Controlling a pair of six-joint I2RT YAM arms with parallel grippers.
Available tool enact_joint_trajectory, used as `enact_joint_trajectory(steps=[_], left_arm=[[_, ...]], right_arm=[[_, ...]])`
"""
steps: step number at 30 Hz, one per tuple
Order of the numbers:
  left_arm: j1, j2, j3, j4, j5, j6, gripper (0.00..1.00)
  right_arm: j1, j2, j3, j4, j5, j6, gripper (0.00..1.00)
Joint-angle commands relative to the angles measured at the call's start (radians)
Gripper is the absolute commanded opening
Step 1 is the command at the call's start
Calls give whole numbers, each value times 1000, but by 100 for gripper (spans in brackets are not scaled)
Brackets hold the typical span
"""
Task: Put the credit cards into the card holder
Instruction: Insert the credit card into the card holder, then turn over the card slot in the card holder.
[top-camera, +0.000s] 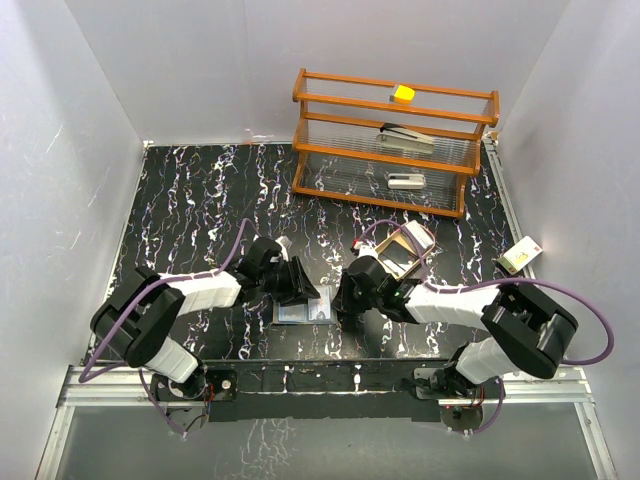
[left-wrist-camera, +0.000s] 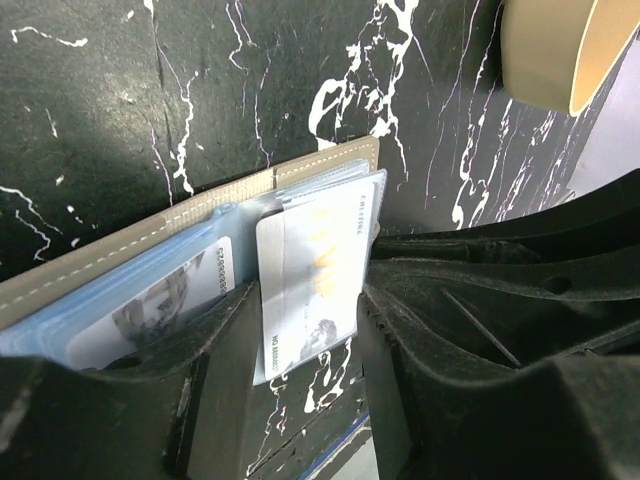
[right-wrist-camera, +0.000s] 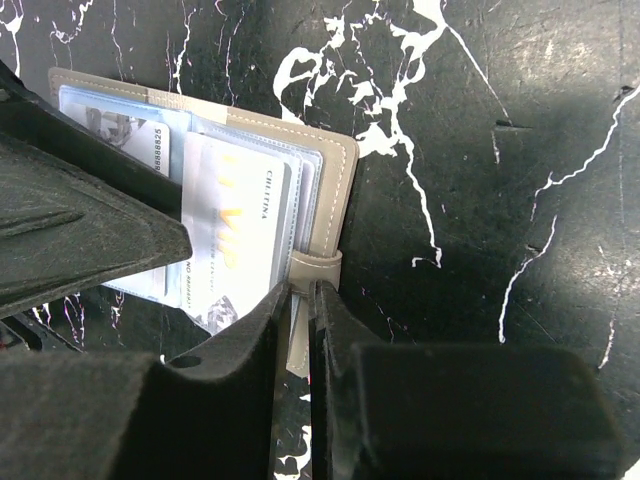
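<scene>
The task looks well along but unfinished. The grey bifold leather-like card holder (right-wrist-camera: 340, 190) lies open and flat on the black, white-veined marble-pattern worktop (top-camera: 200, 200), between the two arms at its near edge. A pale blue plastic card (left-wrist-camera: 150, 300) already sits deep in one inner slot. A whitish plastic credit card (left-wrist-camera: 312, 262) is only partly in the neighbouring slot, with a good part of it outside. The left end effector (left-wrist-camera: 305, 335) is part open at this card, its fingers not gripping it. The right end effector (right-wrist-camera: 302, 300) is pinched almost closed on the holder's small snap tab and appears to be pinning the wallet down. What is left, as I judge it, is to push the whitish card home and let go of the holder. No other loose card shows in the overhead view, though the arms hide part of the surface. A small tan rectangular frame sits just beyond the holder, close to the right arm. Farther back is an orange wooden rack with clear shelves (top-camera: 395, 140), with a yellow block (top-camera: 404, 93) on top. Neither blocks the card's path. The main hindrance is the two end effectors crowding the small wallet.
</scene>
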Motion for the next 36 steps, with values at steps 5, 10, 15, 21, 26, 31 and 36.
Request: enact_joint_trajectory(steps=[5, 10, 15, 21, 26, 31, 36], left_arm=[[-16, 12, 44, 12, 58, 68, 38], [-16, -26, 80, -119, -13, 109, 44], [-14, -78, 128, -260, -85, 130, 49], [89, -129, 78, -265, -2, 116, 52], [205, -205, 22, -254, 89, 127, 52], [286, -243, -2, -275, 142, 148, 52], [362, -254, -52, -218, 240, 116, 53]], right_arm=[[2, 33, 36, 64, -3, -31, 11], [2, 11, 62, -12, 42, -49, 12], [2, -58, 96, -120, 83, -45, 20], [3, -121, 129, -145, 70, -5, 27], [6, -86, 180, -137, 45, 29, 30], [24, -17, 233, -111, 17, 70, 32], [55, 80, 300, -94, 2, 74, 30]])
